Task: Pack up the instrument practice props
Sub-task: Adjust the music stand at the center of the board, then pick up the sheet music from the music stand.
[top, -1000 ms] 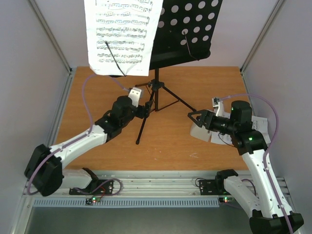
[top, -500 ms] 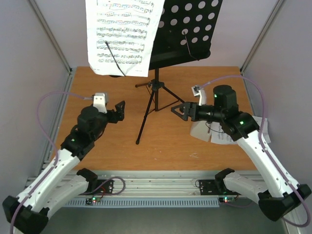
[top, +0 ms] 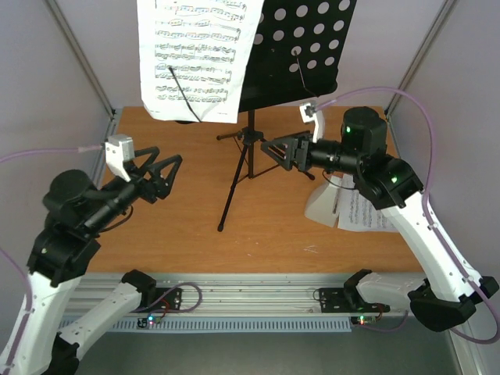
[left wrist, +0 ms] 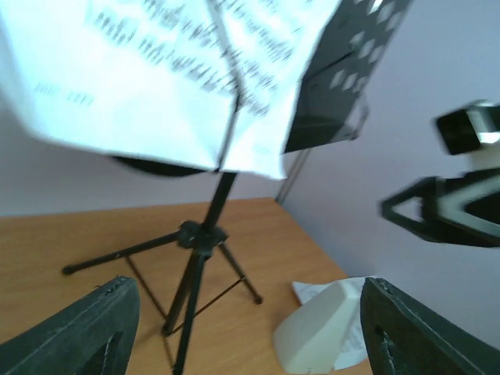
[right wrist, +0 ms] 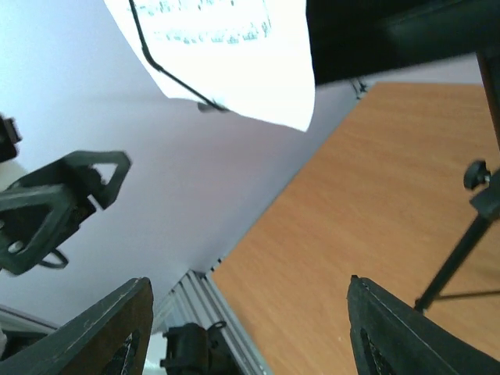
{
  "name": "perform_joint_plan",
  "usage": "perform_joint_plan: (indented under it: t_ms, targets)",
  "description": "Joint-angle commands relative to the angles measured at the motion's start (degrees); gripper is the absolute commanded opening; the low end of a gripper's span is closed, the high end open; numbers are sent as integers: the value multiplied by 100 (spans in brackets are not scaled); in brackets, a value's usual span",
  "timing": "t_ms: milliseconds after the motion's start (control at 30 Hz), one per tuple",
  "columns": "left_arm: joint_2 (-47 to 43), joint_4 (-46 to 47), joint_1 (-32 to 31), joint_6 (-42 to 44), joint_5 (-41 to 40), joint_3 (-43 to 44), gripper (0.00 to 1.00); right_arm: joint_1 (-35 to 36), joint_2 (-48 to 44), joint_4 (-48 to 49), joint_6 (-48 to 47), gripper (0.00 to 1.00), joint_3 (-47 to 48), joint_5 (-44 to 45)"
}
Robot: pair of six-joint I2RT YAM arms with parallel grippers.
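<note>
The black music stand (top: 247, 156) stands on its tripod mid-table, its round-holed desk (top: 308, 43) at the top. A white sheet of music (top: 195, 58) hangs on the desk's left half under a wire clip. The white metronome (top: 324, 203) lies on the table at the right. My left gripper (top: 162, 175) hovers open left of the tripod, holding nothing. My right gripper (top: 277, 151) is open and empty, just right of the stand's post and above the metronome. The left wrist view shows the tripod (left wrist: 199, 242), metronome (left wrist: 324, 332) and sheet (left wrist: 156, 78) beyond my open left gripper (left wrist: 244, 285).
A second printed sheet (top: 369, 212) lies flat under and beside the metronome. Grey walls close in the table on the left, right and back. The aluminium rail (top: 250, 301) runs along the near edge. The right wrist view looks past my right gripper (right wrist: 248, 281) at the left gripper (right wrist: 55, 207).
The left arm has drawn back from the tripod, up and to the left. The right gripper has left the metronome and moved up and left toward the stand's post.
</note>
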Motion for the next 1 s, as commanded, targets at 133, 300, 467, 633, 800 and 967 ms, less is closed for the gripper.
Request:
perform_joint_plan:
  t_ms: [133,300,467,633,800,967]
  targets:
    - [517,-565,21,-215,1337,1448,80,38,850,489,338,69,1107,78]
    - [1109,-359,21,-298,1555,1975,80,38,1416,743,479,68,1683,175]
    - [1466,-58,21,-472,1659,2269,80,38,1933,861,593,67,2219,215]
    - [1674,-15,21,-429,1698,2410,80,38,2384,762,624,65,2626,146]
    - [1732,-30,21,-292,1678,2403,80,33,2565,868,705,64,2668,129]
    - [1747,-33,21,-212,1626,2402,80,38,2695,1048,759,63,2676,43]
